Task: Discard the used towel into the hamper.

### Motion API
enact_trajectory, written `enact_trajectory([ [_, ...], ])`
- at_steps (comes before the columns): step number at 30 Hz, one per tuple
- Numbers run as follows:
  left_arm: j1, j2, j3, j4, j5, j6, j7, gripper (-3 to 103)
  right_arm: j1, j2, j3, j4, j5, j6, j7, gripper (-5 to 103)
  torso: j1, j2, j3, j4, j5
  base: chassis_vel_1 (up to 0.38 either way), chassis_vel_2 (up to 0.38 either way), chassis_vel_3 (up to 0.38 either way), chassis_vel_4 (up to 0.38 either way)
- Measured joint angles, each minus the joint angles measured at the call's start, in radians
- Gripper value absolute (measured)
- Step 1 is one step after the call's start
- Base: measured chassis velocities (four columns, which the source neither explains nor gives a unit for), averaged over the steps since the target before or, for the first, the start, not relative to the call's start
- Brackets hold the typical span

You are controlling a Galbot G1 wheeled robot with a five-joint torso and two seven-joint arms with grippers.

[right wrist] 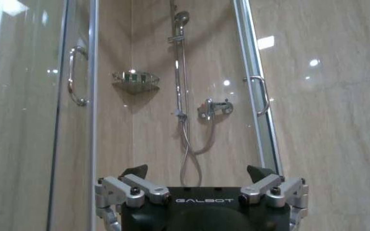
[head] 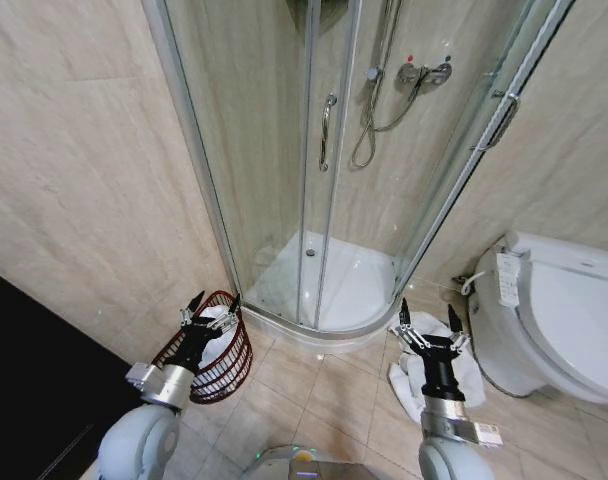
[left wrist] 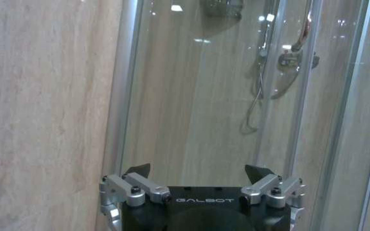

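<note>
White towel (head: 462, 372): is being seen crumpled on the tiled floor, just beneath and beside the right gripper, between the shower base and the toilet.
Hamper (head: 224, 362): a dark reddish-brown wire basket is being seen standing upright on the floor just below the left gripper, beside the curved shower base; something white is showing inside it, though what it is cannot be told.
Left gripper (head: 209, 308): is being held raised above the hamper's rim, fingers spread apart with nothing between them; in the left wrist view (left wrist: 198, 171) it is being pointed at the glass shower wall.
Right gripper (head: 428, 320): is being held up over the towel, fingers wide apart and gripping nothing; in the right wrist view (right wrist: 198, 171) it is being aimed at the shower's open doorway.
Shower enclosure (head: 314, 150): glass panels are rising ahead of both grippers.
Toilet (head: 564, 320): is standing to the outer side of the right gripper.
</note>
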Motion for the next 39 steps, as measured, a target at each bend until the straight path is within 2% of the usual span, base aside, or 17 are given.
enact_trajectory([
  [11,0.000,0.000,0.000,0.000,0.000,0.000,0.000,99,0.000,0.000,0.002,-0.005,-0.001,0.005,-0.001,100,0.000,0.000,0.000,-0.0003,0.0002,-0.179,-0.185,0.179,0.175],
  [14,0.000,0.000,0.000,0.000,0.000,0.000,0.000,99,0.003,-0.002,0.005,-0.012,-0.004,0.013,-0.003,100,0.000,0.000,0.000,0.0002,0.0005,-0.232,-0.214,0.236,0.232],
  [16,0.000,0.000,0.000,0.000,0.000,0.000,0.000,99,0.007,-0.002,0.010,-0.018,-0.005,0.020,-0.003,100,0.000,0.000,0.000,-0.0006,0.0006,-0.181,-0.210,0.183,0.185],
  [19,0.000,0.000,0.000,0.000,0.000,0.000,0.000,99,0.010,-0.003,0.024,-0.025,-0.002,0.035,-0.004,100,0.000,0.000,0.000,-0.0002,0.0007,-0.090,-0.098,0.108,0.003],
  [21,0.000,0.000,0.000,0.000,0.000,0.000,0.000,99,0.007,-0.005,0.036,-0.025,0.012,0.039,-0.005,100,0.000,0.000,0.000,0.0004,0.0004,0.004,-0.032,0.022,0.001],
  [29,0.000,0.000,0.000,0.000,0.000,0.000,0.000,99,0.003,-0.022,0.082,0.028,0.072,0.015,-0.003,100,0.000,0.000,0.000,-0.0004,0.0000,0.065,0.029,-0.059,-0.033],
  [31,0.000,0.000,0.000,0.000,0.000,0.000,0.000,99,-0.009,-0.038,0.090,0.057,0.103,0.018,0.001,100,0.000,0.000,0.000,0.0000,0.0002,0.000,0.000,0.000,0.000],
  [39,0.000,0.000,0.000,0.000,0.000,0.000,0.000,99,-0.025,-0.028,0.107,0.115,0.111,0.050,0.005,100,0.000,0.000,0.000,-0.0001,-0.0002,0.000,0.000,0.000,0.000],
])
